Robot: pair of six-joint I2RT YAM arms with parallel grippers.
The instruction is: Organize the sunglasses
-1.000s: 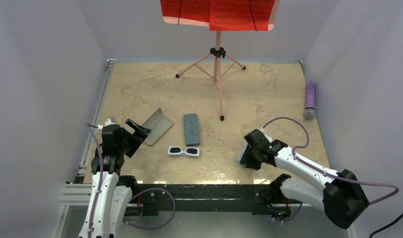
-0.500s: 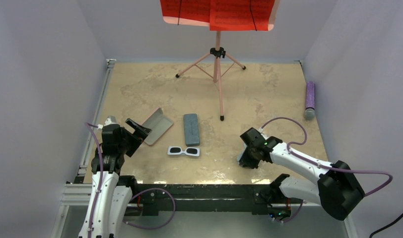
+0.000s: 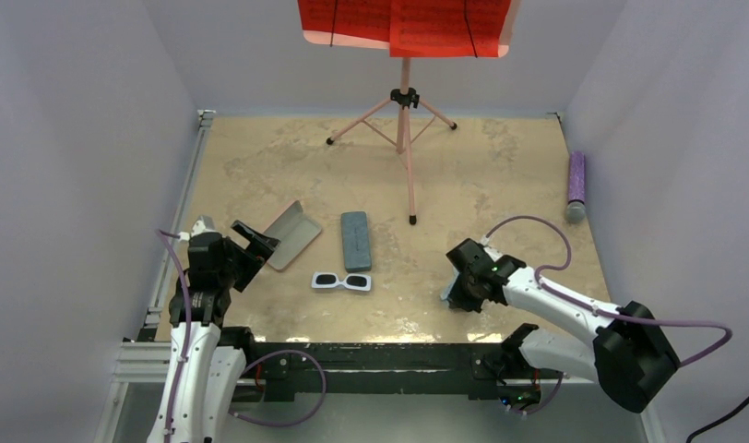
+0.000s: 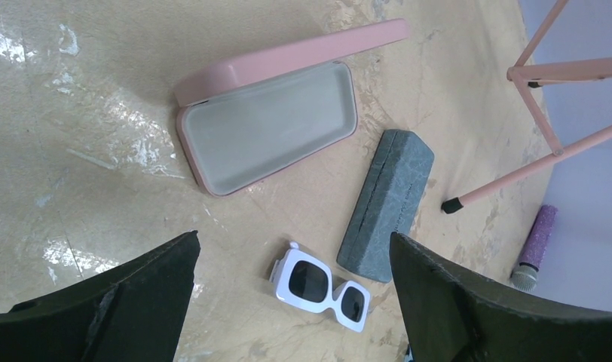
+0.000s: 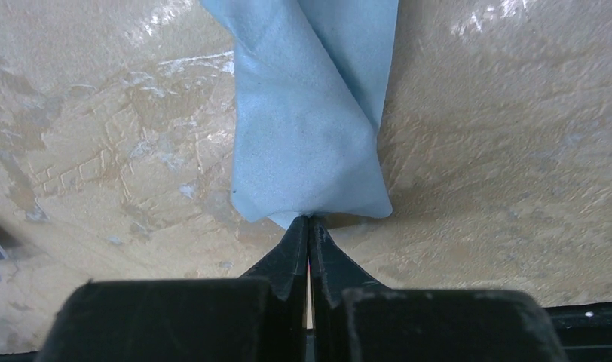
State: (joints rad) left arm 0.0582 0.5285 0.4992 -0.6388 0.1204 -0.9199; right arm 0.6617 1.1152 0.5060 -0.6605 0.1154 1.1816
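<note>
White-framed sunglasses with dark lenses lie flat on the table near its front, also seen in the left wrist view. My left gripper hangs open to their left, above the table, with nothing between its fingers. My right gripper is down at the table on the right. Its jaws are shut on the near edge of a light blue cloth, which bunches up from the pinch.
An open pink case lies left of a closed grey-blue case, both just behind the sunglasses. A pink tripod stand occupies the back middle. A purple microphone lies by the right wall.
My right gripper has closed onto the cloth's edge and its arm shifted slightly left. The left arm and the sunglasses stayed put.
</note>
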